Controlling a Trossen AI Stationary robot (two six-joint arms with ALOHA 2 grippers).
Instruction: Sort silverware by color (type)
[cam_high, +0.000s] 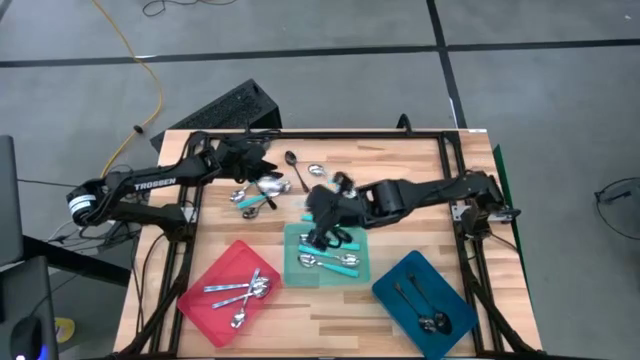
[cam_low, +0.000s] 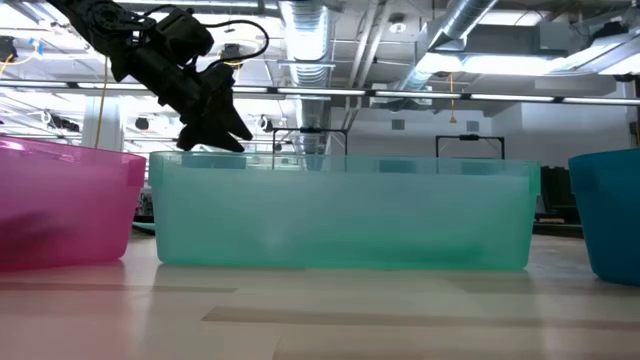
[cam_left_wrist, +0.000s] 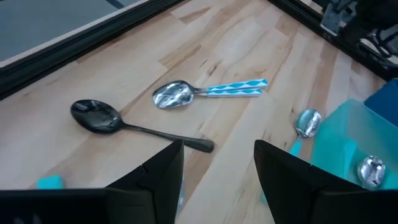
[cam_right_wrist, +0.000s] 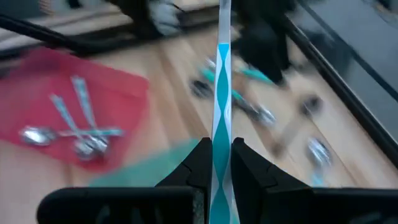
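Observation:
My right gripper (cam_high: 322, 222) hangs over the far left part of the teal tray (cam_high: 300, 272), shut on a turquoise-handled spoon (cam_right_wrist: 222, 74). Several more turquoise-handled spoons (cam_high: 335, 262) lie in that tray. At the table's far left, my left gripper (cam_left_wrist: 217, 180) stands open above the wood. Ahead of it a black spoon (cam_left_wrist: 124, 124) and a turquoise-handled spoon (cam_left_wrist: 205, 92) lie flat on the table. Shiny silver spoons (cam_high: 240, 292) lie in the red tray (cam_high: 205, 310), and dark spoons (cam_high: 428, 318) in the blue tray (cam_high: 400, 275). My right gripper pinches the patterned turquoise handle (cam_right_wrist: 222, 127) of the spoon between its two fingers (cam_right_wrist: 200, 163). The spoon runs lengthwise out from between the fingertips, its silver shaft (cam_right_wrist: 224, 12) pointing away from the gripper. It is lifted clear of tray and table.
A small heap of loose spoons (cam_high: 255, 195) lies on the wood near my left gripper, and a spoon bowl (cam_left_wrist: 308, 121) sits beside the teal tray's wall (cam_left_wrist: 348, 134). A black metal frame (cam_high: 320, 135) runs round the table. The low view is crossed by the tray walls (cam_low: 340, 215).

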